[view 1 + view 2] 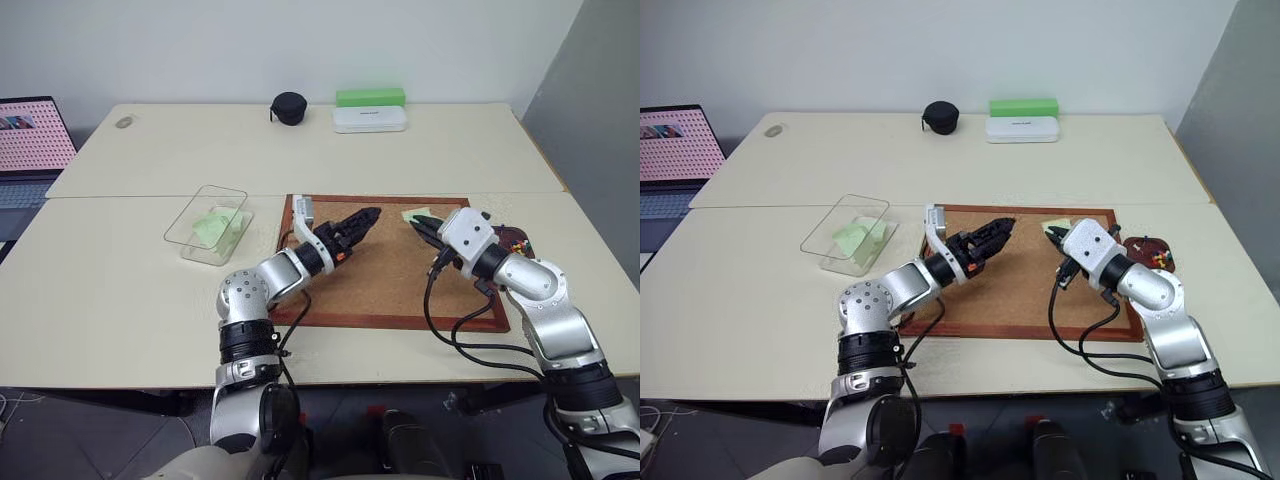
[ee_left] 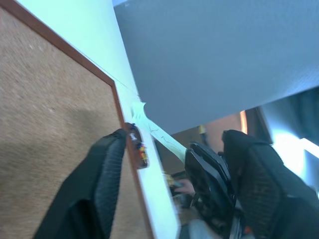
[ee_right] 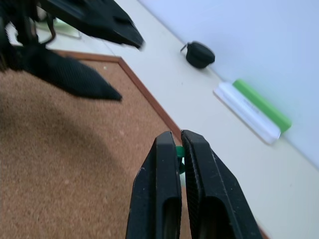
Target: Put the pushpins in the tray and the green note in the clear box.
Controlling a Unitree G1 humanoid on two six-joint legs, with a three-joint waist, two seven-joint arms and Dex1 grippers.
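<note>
Green plastic shows between the tips of the right hand [image 3: 180,149]: a green pushpin [image 3: 179,152] is pinched there, the two black fingers closed on its head, at the far right corner of the cork board [image 1: 385,275]. A pale green note [image 1: 416,214] hangs in the air from this hand's fingertips, above the board, though the hand hides part of it. The tray [image 1: 1148,251] sits on the bench [image 1: 120,290] just off the board's right edge, to the right of the right hand and nearest that arm, with coloured pins already in it. I judge the carry goes leftward. The left hand [image 1: 362,222] hovers over mid-board, fingers apart and empty, pointing toward the right hand. A green slip [image 1: 218,226] already lies in the clear box [image 1: 182,232], left of the board.
</note>
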